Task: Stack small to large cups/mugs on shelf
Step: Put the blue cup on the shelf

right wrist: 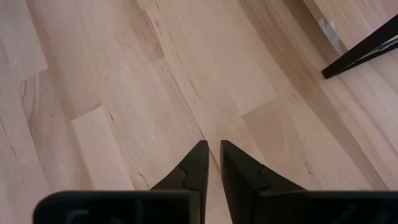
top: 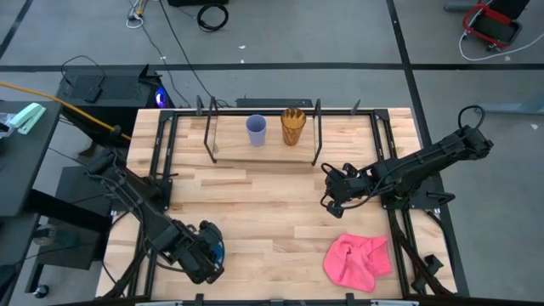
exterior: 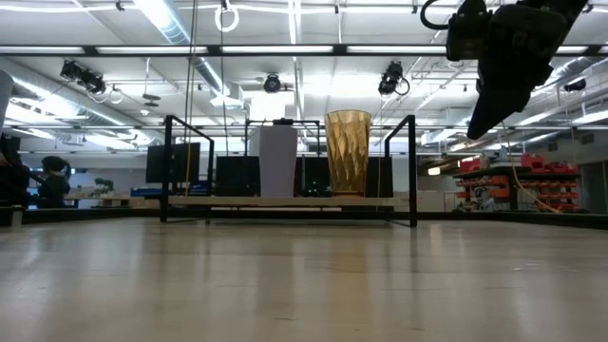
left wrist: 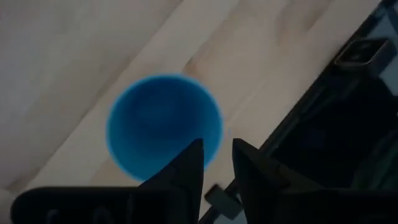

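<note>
The blue cup (left wrist: 163, 126), at the table's seven o'clock under the nearly closed, empty left gripper (left wrist: 216, 160), looks light, stiff and slippery, so grip across its rim.

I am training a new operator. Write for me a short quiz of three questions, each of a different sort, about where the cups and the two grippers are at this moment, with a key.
1. True or false: the amber-orange cup stands on the shelf beside the lavender cup.
2. Multiple choice: the blue cup is A) on the shelf, B) at the table's front left corner under the left gripper, C) on the pink cloth.
3. Fill in: the right gripper hangs above bare table with ____ between its fingers.

Key: 1 true; 2 B; 3 nothing.
</note>
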Robot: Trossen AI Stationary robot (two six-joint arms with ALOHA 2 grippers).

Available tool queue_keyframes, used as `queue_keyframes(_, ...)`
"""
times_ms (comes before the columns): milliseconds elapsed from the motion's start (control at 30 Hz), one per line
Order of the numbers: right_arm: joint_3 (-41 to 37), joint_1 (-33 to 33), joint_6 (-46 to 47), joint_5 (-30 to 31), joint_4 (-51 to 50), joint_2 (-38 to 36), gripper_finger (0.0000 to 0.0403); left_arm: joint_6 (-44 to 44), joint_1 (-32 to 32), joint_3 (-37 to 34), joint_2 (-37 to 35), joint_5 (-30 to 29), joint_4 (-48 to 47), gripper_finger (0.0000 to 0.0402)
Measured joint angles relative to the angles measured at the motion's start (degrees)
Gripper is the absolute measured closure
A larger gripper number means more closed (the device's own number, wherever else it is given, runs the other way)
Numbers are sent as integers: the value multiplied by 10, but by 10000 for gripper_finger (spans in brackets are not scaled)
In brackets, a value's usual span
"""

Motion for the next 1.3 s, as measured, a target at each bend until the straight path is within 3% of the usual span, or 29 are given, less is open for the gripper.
queue_keyframes(100,0,0,0,0,0,0,353,-15,8,7,-7,-4,-46,308)
queue_keyframes(300,0,0,0,0,0,0,353,-93,12,5,-8,27,-239,308)
queue_keyframes(533,0,0,2,0,1,0,353,-35,3,4,0,-5,-98,315)
queue_keyframes(733,0,3,12,0,2,0,353,-63,7,2,19,14,-170,306)
queue_keyframes(1300,0,5,12,0,2,0,353,-48,10,2,22,6,-140,292)
